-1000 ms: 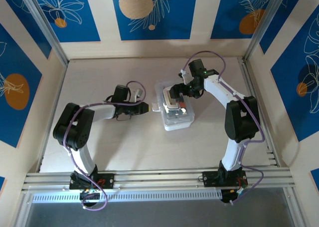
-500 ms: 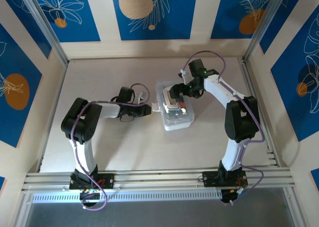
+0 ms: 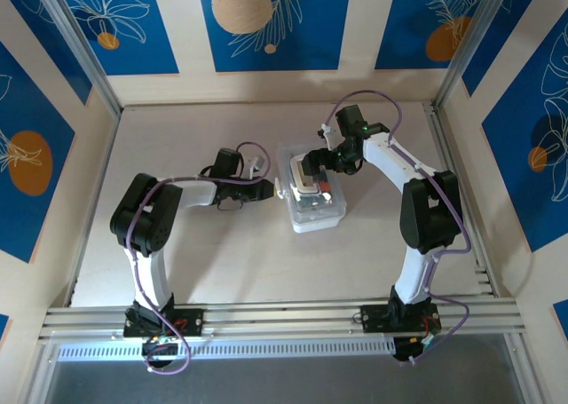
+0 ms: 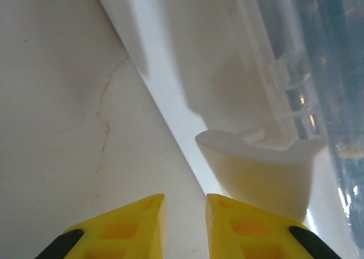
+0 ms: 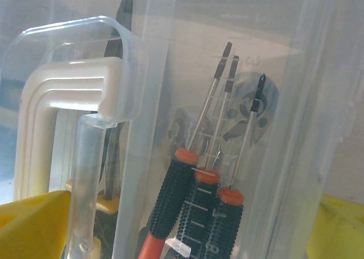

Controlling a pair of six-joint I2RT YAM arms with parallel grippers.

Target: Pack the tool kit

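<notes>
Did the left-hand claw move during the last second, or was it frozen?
Yes. The left gripper slid to the right across the table, toward the white case, which stayed put. Its tips now sit close beside the case's left edge.

pale tabletop (image 3: 231, 244) w/ blue leaf-print wall panels (image 3: 266, 22) around, alu rail (image 3: 284, 315) at near edge.

The table (image 3: 222, 262) is a pale, off-white surface, mostly bare. A translucent white case (image 3: 311, 219) lies flat on it, right of centre, its long side running near to far. Close up, a thin brownish mark (image 4: 105, 114) wanders across the tabletop beside the case's edge
</notes>
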